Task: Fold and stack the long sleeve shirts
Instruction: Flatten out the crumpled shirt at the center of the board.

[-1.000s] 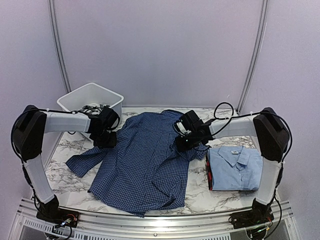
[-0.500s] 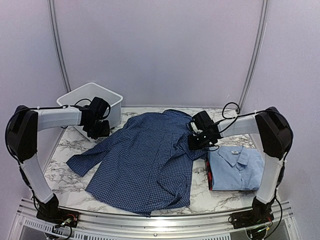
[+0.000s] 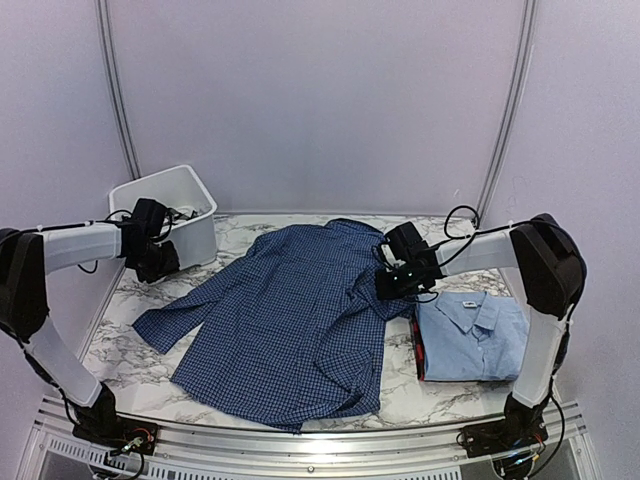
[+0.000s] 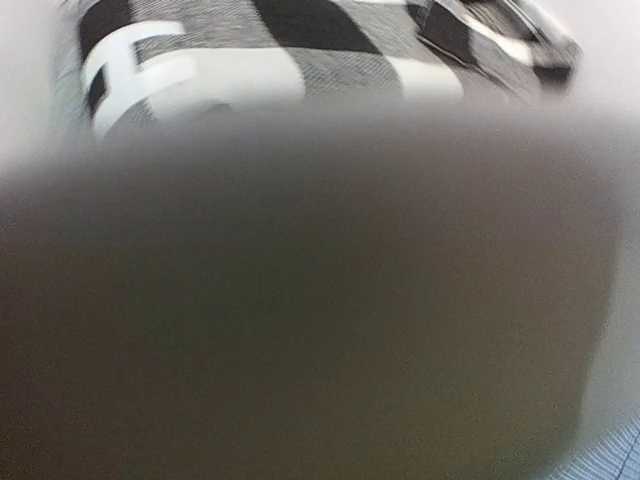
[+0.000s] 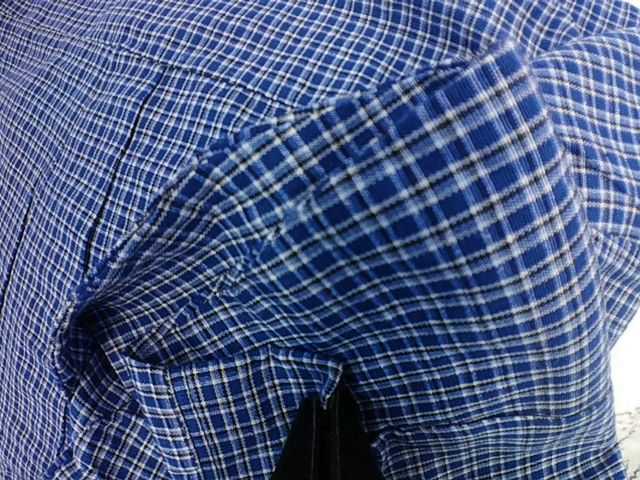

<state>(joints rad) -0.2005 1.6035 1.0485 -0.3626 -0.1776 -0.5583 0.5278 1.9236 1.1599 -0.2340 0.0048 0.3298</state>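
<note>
on the tabletop (image 3: 130, 352) the dark blue check shirt (image 3: 290, 330) lies spread for folding; right fingers (image 5: 318, 445) pinch its edge beside the folded light blue shirt (image 3: 470, 338), likely to draw it inward; left fingers (image 3: 160, 266) hover by the white bin (image 3: 190, 212), and i cannot tell if they are open or closed

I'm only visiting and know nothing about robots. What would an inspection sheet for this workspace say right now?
Surface: marbled table, partly covered by cloth.
Job's things: dark blue checked shirt spread open, unfolded; light blue shirt folded at right, lying on a darker folded piece.
Clutter: white bin at far left, holding black-and-white cloth.
Grippers: right gripper shut on the checked shirt's right edge; left gripper beside the bin, state unclear.
Cables: black cable looping above the right arm.
Surroundings: plain pale walls; metal rail at near edge.
</note>
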